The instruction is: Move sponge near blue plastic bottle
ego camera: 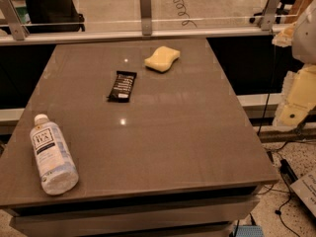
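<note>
The sponge (162, 59), a pale yellow foam block with wavy sides, lies flat at the far middle of the grey-brown table (187, 132). The blue plastic bottle (52, 154), clear with a white cap and a pale blue-and-white "TEA" label, lies on its side at the table's near left corner, cap pointing away. My arm (298, 95) shows at the right edge of the view, beyond the table's right side. My gripper (285, 36) is at its lower end, off the table, far to the right of the sponge and touching nothing.
A black snack bar wrapper (122, 86) lies between the sponge and the bottle, closer to the sponge. A glass barrier with metal posts (145, 11) runs behind the table. Cables (284, 172) lie on the floor at the right.
</note>
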